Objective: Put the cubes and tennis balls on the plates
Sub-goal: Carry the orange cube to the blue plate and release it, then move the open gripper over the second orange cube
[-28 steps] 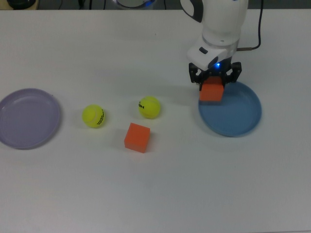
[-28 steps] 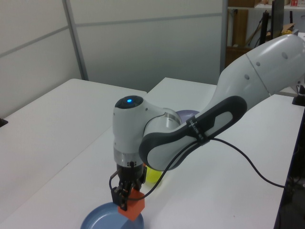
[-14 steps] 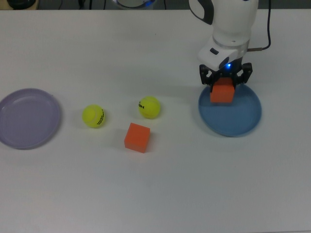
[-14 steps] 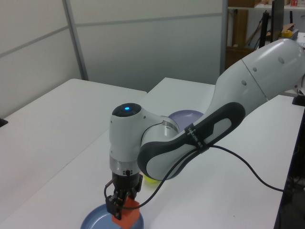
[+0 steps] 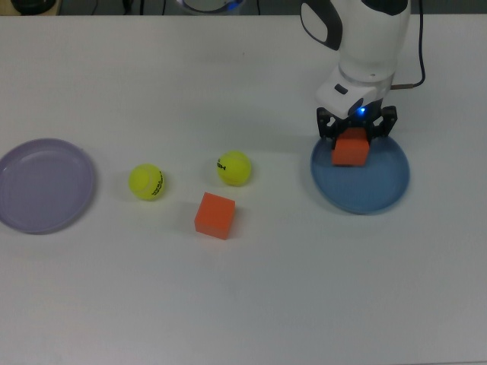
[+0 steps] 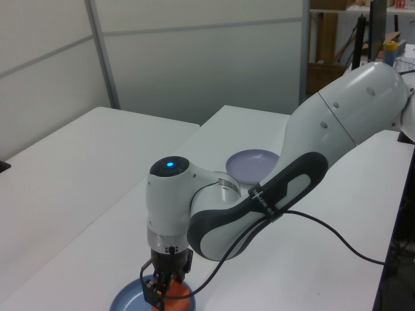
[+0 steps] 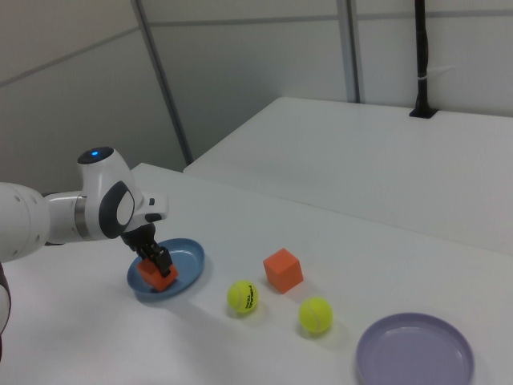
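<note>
Pincer point(image 5: 355, 133) of the white arm, black-fingered and pointing down, is clamped on a solid orange cube with matte faces point(image 5: 350, 149), one finger on each side of it. That held cube sits low over the round, shallow blue plate point(image 5: 380, 190), inside its rim toward the top view's upper left; whether it touches the plate floor cannot be told. In the right view the held cube point(image 7: 157, 276) appears within the blue plate point(image 7: 186, 265) too.

Out on the white surface point(image 5: 228, 296), a fuzzy yellow-green tennis ball with black lettering point(image 5: 234, 168) lies to the top view's left of the blue plate. Just below it lies the second orange cube point(image 5: 214, 215). Farther left is the second tennis ball point(image 5: 147, 182). At the top view's far left edge lies the pale lavender plate point(image 5: 42, 185), holding nothing.
</note>
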`<state>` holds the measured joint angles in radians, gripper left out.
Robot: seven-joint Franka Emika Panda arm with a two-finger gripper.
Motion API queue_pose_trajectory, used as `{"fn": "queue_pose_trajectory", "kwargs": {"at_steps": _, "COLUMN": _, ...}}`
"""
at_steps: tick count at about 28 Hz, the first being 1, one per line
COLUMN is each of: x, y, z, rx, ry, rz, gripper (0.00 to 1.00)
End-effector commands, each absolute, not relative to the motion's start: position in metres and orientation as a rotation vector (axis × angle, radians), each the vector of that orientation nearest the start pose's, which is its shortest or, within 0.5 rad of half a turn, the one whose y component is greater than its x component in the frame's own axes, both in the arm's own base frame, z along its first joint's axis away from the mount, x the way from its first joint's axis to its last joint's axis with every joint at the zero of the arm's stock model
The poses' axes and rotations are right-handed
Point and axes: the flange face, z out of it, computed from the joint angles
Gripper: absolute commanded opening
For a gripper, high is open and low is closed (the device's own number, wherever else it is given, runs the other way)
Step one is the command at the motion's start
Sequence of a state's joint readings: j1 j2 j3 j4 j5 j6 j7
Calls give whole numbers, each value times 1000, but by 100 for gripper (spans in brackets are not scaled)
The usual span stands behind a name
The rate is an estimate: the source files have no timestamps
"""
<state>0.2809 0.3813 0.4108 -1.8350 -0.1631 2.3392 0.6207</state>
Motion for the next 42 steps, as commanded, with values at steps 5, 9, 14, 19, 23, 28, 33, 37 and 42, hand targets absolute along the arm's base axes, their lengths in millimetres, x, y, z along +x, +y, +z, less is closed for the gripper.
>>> {"fn": "queue_pose_trajectory", "kwargs": {"at_steps": 5, "x": 526, "y": 407, "z": 372, "rx": -2983, "ry": -10, "rz": -230, "gripper": 100}}
{"fn": "queue_pose_trajectory", "kwargs": {"at_steps": 9, "x": 527, "y": 408, "z": 376, "rx": -2975, "ry": -1, "rz": -233, "gripper": 100}}
{"fn": "queue_pose_trajectory", "kwargs": {"at_steps": 14, "x": 545, "y": 401, "z": 399, "rx": -2941, "ry": 75, "rz": -282, "gripper": 100}}
{"fn": "queue_pose_trajectory", "kwargs": {"at_steps": 19, "x": 577, "y": 367, "z": 419, "rx": -2920, "ry": 171, "rz": -335, "gripper": 100}}
{"fn": "queue_pose_trajectory", "kwargs": {"at_steps": 23, "x": 592, "y": 342, "z": 424, "rx": -2924, "ry": 176, "rz": -358, "gripper": 100}}
{"fn": "queue_pose_trajectory", "kwargs": {"at_steps": 28, "x": 617, "y": 299, "z": 426, "rx": -2956, "ry": 137, "rz": -398, "gripper": 100}}
{"fn": "queue_pose_trajectory", "kwargs": {"at_steps": 33, "x": 641, "y": 250, "z": 425, "rx": -3006, "ry": 84, "rz": -436, "gripper": 100}}
{"fn": "queue_pose_trajectory", "kwargs": {"at_steps": 37, "x": 654, "y": 215, "z": 422, "rx": -3014, "ry": 74, "rz": -429, "gripper": 100}}
{"fn": "queue_pose_trajectory", "kwargs": {"at_steps": 42, "x": 662, "y": 192, "z": 419, "rx": -3019, "ry": 58, "rz": -423, "gripper": 100}}
